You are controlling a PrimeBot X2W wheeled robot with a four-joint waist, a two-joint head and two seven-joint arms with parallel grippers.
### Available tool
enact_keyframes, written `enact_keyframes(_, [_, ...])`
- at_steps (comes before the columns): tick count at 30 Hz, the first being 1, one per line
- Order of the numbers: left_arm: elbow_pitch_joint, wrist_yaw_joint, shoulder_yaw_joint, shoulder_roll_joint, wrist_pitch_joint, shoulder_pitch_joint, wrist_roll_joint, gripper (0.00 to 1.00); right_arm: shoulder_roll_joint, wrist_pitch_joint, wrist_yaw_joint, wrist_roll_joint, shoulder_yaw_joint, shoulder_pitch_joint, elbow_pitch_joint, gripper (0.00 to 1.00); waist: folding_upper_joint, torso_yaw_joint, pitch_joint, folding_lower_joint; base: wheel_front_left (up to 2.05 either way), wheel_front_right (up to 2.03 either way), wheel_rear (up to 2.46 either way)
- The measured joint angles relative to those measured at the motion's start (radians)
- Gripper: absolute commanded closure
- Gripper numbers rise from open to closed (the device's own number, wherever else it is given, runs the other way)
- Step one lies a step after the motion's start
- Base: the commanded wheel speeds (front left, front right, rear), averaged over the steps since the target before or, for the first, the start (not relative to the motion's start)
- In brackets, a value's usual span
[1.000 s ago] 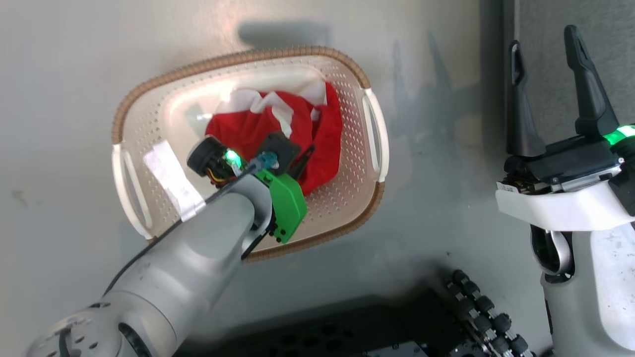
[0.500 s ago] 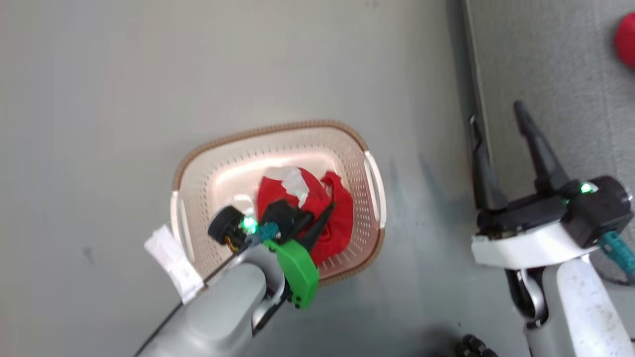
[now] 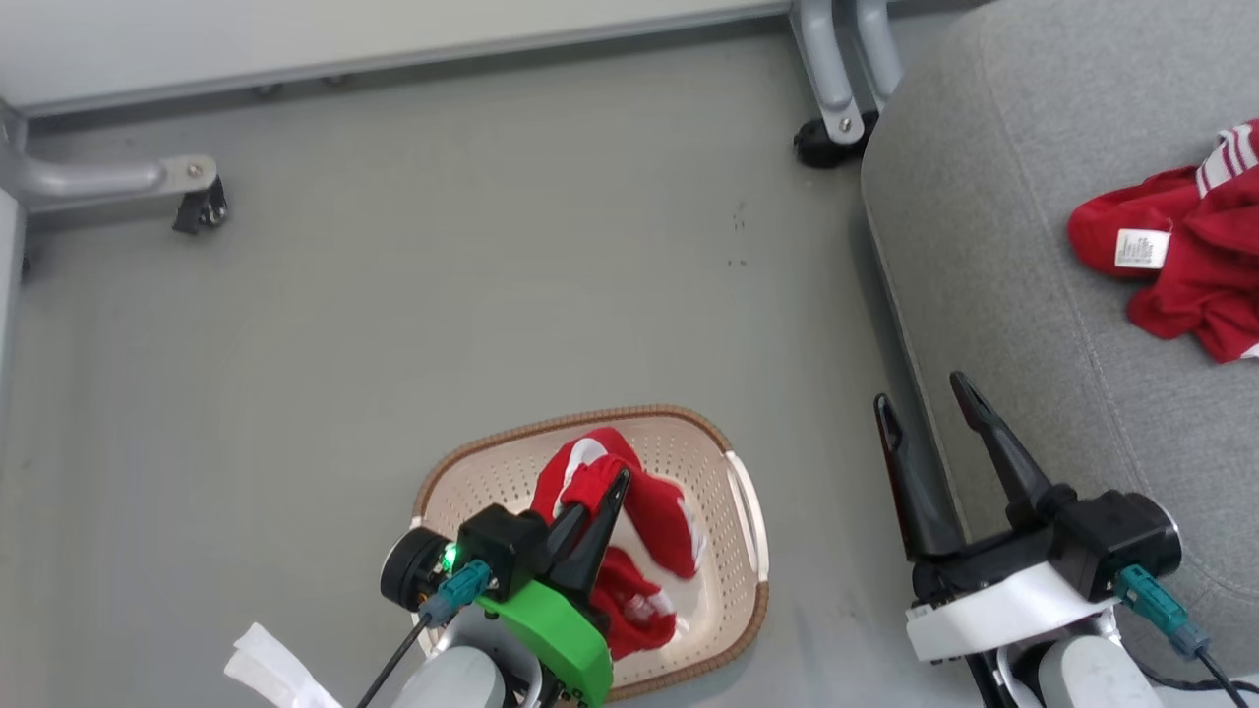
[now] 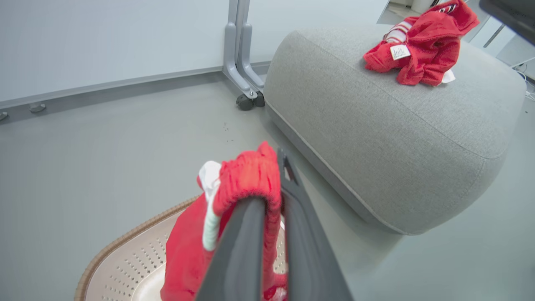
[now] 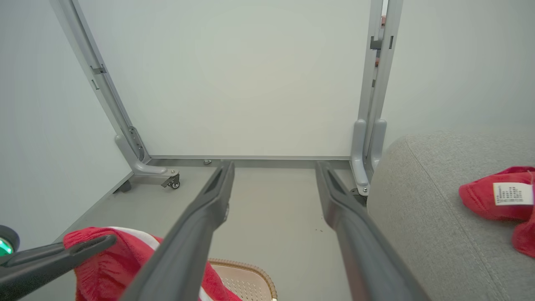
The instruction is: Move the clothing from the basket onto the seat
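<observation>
- My left gripper (image 3: 602,489) is pinched tight on the gathered elastic band of a red garment (image 3: 654,526). The fingers are nearly touching, with just that fold of cloth between them.
- In the left wrist view the band bunches over one fingertip, with a bit of white trim beside it, and the rest hangs down from there.
- From the head view, the hanging part drapes into the basket (image 3: 733,472), and the lowest folds look like they're down near its floor.
- The basket sits on the grey floor (image 3: 443,295), a little to the left of the seat (image 3: 1003,246) and not touching it.
- A second red garment (image 3: 1195,270) lies crumpled on top of the seat toward the right, with its white care tag (image 3: 1139,248) facing up and striped trim showing.
- My right gripper (image 3: 922,393) is spread wide with nothing in it, fingers pointing forward along the seat's near edge.
- Metal frame legs (image 3: 831,98) on casters stand past the seat's rounded corner.
</observation>
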Motion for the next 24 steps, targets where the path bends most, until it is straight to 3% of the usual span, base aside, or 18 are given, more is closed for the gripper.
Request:
enact_keyframes(15, [-0.174,-0.012,0.141,-0.022,0.000,0.069,0.110,1.00,-0.001,0.000,0.000,0.008,0.030,0.104,0.030,0.00,0.0000,-0.011,-0.257,-0.0001,0.00,0.00,0.00])
enact_keyframes(24, [-0.251,-0.013,0.130,-0.030,0.000,0.074,0.121,1.00,-0.008,0.000,0.000,0.009,0.056,0.125,0.033,0.00,0.0000,-0.021,-0.310,0.0000,0.00,0.00,0.00])
